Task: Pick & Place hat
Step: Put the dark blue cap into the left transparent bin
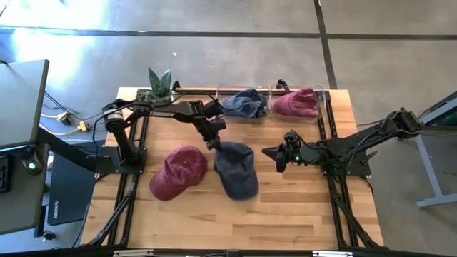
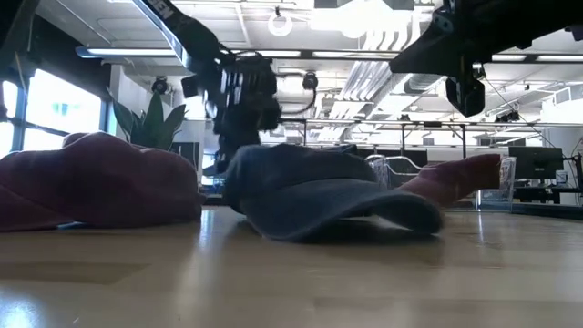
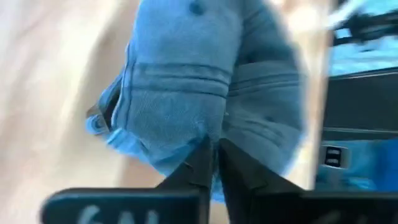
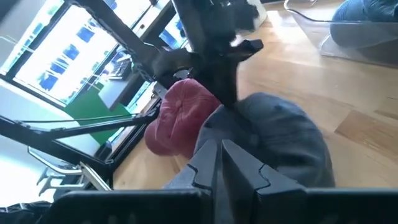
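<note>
Lettering on the left wrist housing is too blurred for us to read. We see the left gripper (image 1: 213, 145) reach out low from the table's left side, clenched on the back edge of the blue cap (image 1: 236, 170) lying mid-table beside a red cap (image 1: 179, 172). The right gripper (image 1: 279, 158) hovers clenched, empty, just right of the blue cap.

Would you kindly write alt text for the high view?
The left gripper, shut, pinches the back edge of a blue hat at mid-table, beside a red hat. The right gripper, shut, hovers nearby.
</note>
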